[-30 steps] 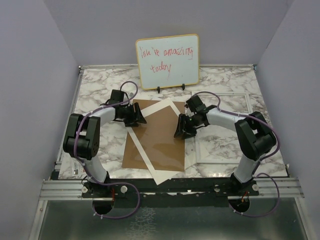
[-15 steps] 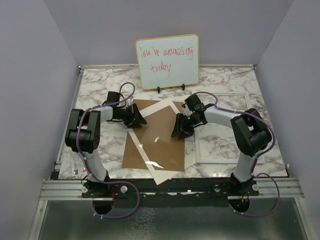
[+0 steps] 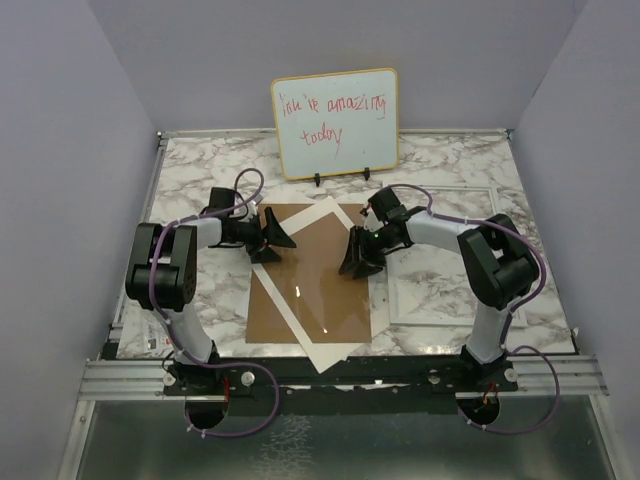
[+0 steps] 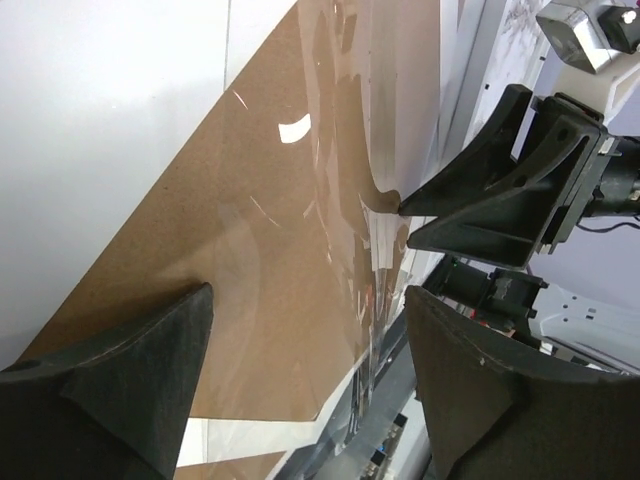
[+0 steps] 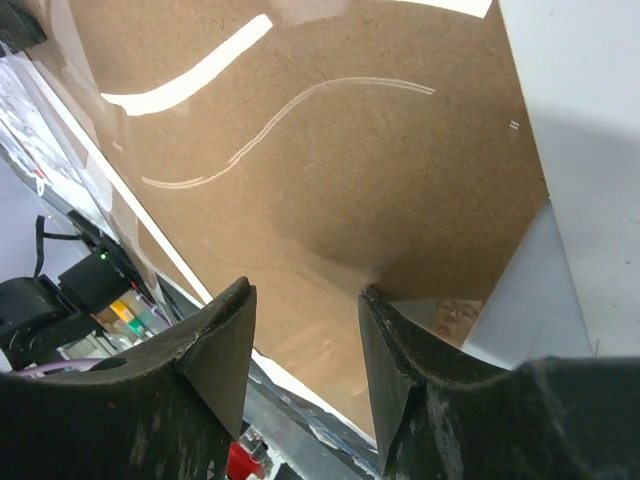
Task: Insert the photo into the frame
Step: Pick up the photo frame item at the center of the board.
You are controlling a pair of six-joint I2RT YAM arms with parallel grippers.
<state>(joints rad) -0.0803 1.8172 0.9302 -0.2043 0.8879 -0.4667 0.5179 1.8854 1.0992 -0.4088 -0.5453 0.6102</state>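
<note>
The left gripper (image 3: 278, 240) hovers over the upper left corner of a brown backing board (image 3: 330, 290) at mid-table, its fingers spread wide with nothing between them. A white mat (image 3: 325, 353) lies askew on the board, turned off square. Brown shows through its window under a glossy sheen that catches bright glints. The right gripper (image 3: 355, 265) points down at the board's right edge, its fingers also apart with nothing seen clamped. From the left wrist, one fingertip looks to touch the shiny surface. Further right the frame (image 3: 440, 290) lies flat on the table, partly under the right arm. It is a large rectangle with a thin white rim, its pane so clear that the marble veins read straight through. It sits just beside the board, roughly square to the table edges. The table (image 3: 190, 170) is white marble with grey veining. A whiteboard (image 3: 335, 120) with red handwriting stands at the back, and plain lavender-grey walls (image 3: 60, 150) close in both sides.
</note>
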